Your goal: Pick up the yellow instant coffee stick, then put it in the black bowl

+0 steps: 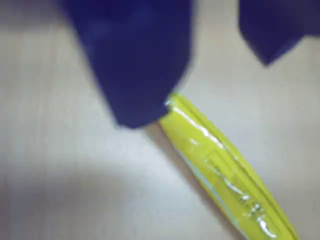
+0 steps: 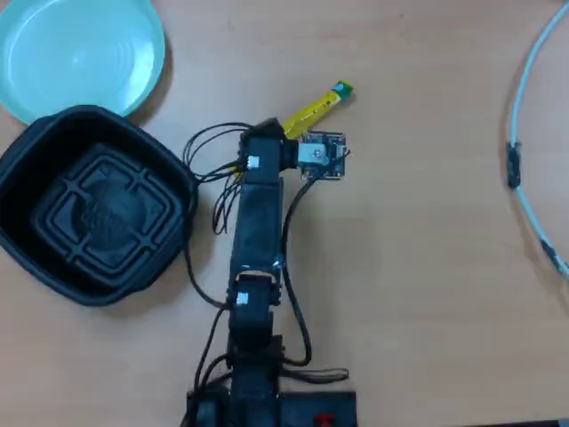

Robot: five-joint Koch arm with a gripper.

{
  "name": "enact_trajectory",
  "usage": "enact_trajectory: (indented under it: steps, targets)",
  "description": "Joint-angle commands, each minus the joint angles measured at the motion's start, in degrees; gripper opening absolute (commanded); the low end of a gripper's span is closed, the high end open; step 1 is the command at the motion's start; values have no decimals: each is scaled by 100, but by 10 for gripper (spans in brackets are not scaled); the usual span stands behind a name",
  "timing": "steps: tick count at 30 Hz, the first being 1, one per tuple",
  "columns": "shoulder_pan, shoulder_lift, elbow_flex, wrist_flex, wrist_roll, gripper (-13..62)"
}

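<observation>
In the blurred wrist view, the gripper [image 1: 200, 85] had its blue jaws apart, one tip seemingly touching the end of the yellow instant coffee stick [image 1: 220, 170] on the table [image 1: 60, 190]. Overhead, the black bowl [image 2: 36, 160] sat well left of the stick, beside a light-blue plate [image 2: 80, 53].

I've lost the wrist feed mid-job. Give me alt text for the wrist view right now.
Blurred close-up: one dark blue finger of the claw sits over the upper end of the yellow instant coffee stick, which runs diagonally to the lower right on the pale table. The other finger is apart at upper right, so the claw is open.
</observation>
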Motion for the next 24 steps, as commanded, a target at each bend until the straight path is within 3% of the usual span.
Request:
enact_trajectory:
  steps: [1,6,10,16,24]
  targets:
    - [44,88,-475,53,-158,246]
    - [70,44,-686,-26,-220,425]
    - [149,-615,-1248,149,-756,564]
    - [202,-1380,-2188,475,-1187,567]
    - [264,-1916,-2276,448,-2118,571]
